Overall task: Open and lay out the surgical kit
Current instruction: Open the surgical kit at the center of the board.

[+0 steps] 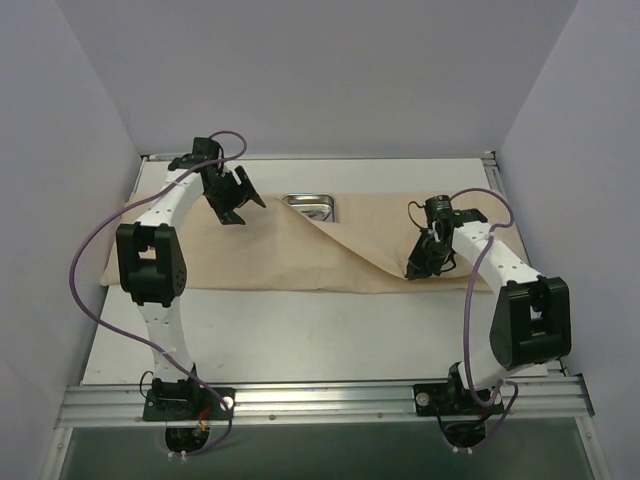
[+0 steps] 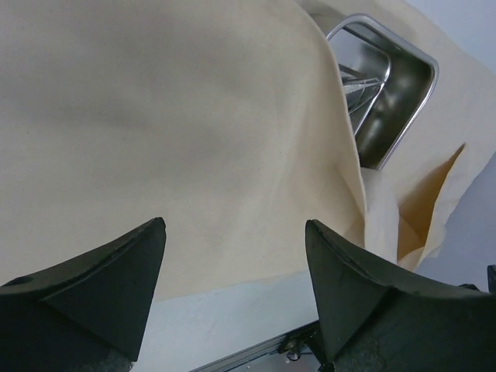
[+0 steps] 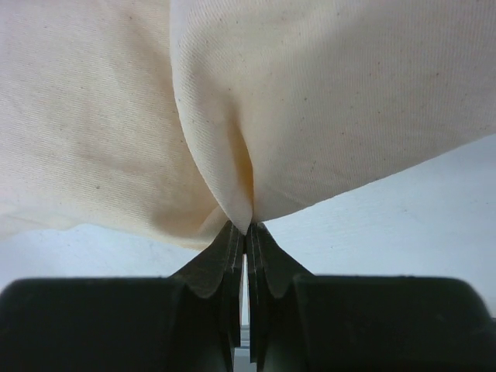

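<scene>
White table (image 1: 300, 335) between pale walls (image 1: 60, 100), seen from above. Across its far half lies the beige cloth wrap (image 1: 250, 250), spread as a wide sheet. The steel tray (image 1: 312, 205) sits at the cloth's far edge, partly uncovered, with slim metal instruments (image 2: 358, 89) inside. My right gripper (image 3: 246, 231) is pinched tight on a fold of the cloth near its right end. My left gripper (image 2: 234, 223) hangs over the cloth's left part, jaws wide, holding nothing.

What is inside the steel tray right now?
Slim metal instruments lie in the steel tray; the beige cloth covers part of it, so their number is hidden.
</scene>
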Robot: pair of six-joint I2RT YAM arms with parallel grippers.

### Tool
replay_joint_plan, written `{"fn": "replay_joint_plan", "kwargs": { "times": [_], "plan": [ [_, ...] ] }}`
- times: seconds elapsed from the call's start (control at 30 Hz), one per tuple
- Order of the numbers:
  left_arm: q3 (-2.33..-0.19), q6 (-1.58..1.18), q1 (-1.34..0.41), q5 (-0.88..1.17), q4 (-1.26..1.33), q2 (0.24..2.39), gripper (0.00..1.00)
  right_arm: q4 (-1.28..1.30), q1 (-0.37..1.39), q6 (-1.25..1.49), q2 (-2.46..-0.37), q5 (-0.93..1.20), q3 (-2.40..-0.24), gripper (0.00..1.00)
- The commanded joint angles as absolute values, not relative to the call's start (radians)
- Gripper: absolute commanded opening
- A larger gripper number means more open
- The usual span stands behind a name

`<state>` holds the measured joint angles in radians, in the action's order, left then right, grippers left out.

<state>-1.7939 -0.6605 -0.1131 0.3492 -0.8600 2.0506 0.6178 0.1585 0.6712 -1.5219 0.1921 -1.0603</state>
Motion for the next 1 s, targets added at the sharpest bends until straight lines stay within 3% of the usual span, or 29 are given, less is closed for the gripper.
{"fn": "replay_joint_plan", "kwargs": {
  "times": [0.0, 0.33, 0.63, 0.7, 0.77, 0.87, 0.9, 0.97],
  "plan": [
    [-1.882, -0.762, -0.104, 0.379, -0.81, 2.114, 0.82, 0.689, 0.158, 0.644, -1.447, 0.181, -1.069, 0.0],
    [-2.003, -0.853, -0.117, 0.362, -0.847, 2.25, 0.91, 0.739, 0.15, 0.644, -1.381, 0.15, -0.996, 0.0],
    [-2.066, -0.904, -0.132, 0.313, -0.854, 2.299, 0.91, 0.735, 0.138, 0.649, -1.316, 0.146, -0.939, 0.0],
    [-2.085, -0.902, -0.135, 0.307, -0.87, 2.315, 0.87, 0.738, 0.137, 0.647, -1.305, 0.138, -0.948, 0.0],
    [-2.092, -0.9, -0.137, 0.304, -0.871, 2.332, 0.8, 0.739, 0.129, 0.638, -1.304, 0.133, -0.965, 0.0],
    [-2.092, -0.874, -0.135, 0.305, -0.853, 2.339, 0.51, 0.738, 0.112, 0.617, -1.325, 0.133, -0.998, 0.0],
    [-2.095, -0.842, -0.133, 0.305, -0.856, 2.342, 0.31, 0.735, 0.109, 0.612, -1.334, 0.135, -1.011, 0.0],
    [-2.103, -0.799, -0.13, 0.296, -0.879, 2.342, 0.16, 0.735, 0.103, 0.586, -1.368, 0.132, -1.067, 0.0]
  ]
}}
